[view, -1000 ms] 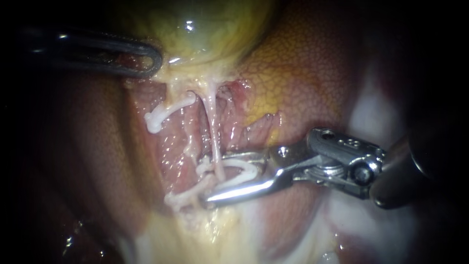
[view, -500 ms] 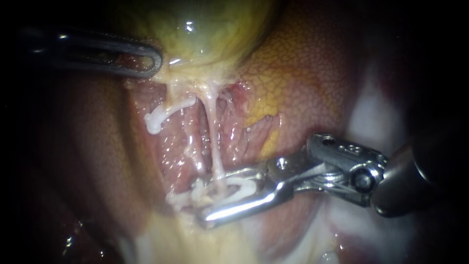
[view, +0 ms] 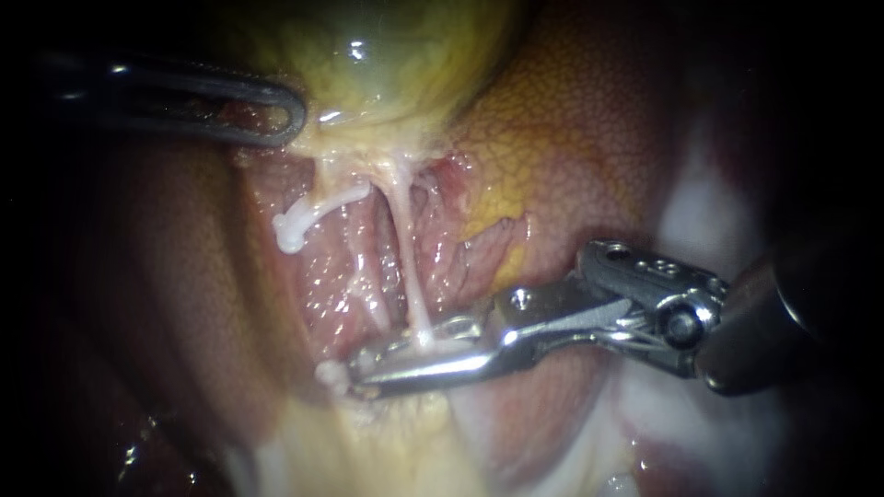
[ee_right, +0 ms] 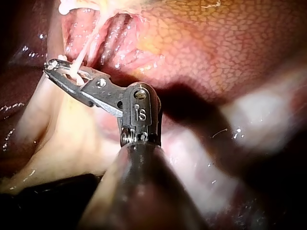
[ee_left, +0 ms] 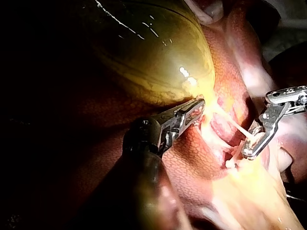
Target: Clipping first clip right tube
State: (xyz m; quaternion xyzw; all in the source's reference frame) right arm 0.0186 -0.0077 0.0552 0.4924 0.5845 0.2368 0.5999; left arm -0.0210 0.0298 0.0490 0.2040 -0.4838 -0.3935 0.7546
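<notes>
Endoscope view: silver right instrument's [view: 361,368] jaws, wide a second ago, had closed on the thin pale right tube [view: 411,285] at lower centre, likely crimping the white clip [view: 435,347], while the dark left instrument [view: 291,115] gripped the yellow-green gallbladder [view: 396,64] at upper left.

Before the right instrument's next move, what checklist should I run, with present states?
1. The right instrument has its jaws shut on the clip: ok.
2. The tube runs between those jaws: ok.
3. Jaw tips reach past the tube: ok.
4. Clip fully latched: cannot tell.
5. The left instrument grips the gallbladder, tube taut: ok.
</notes>
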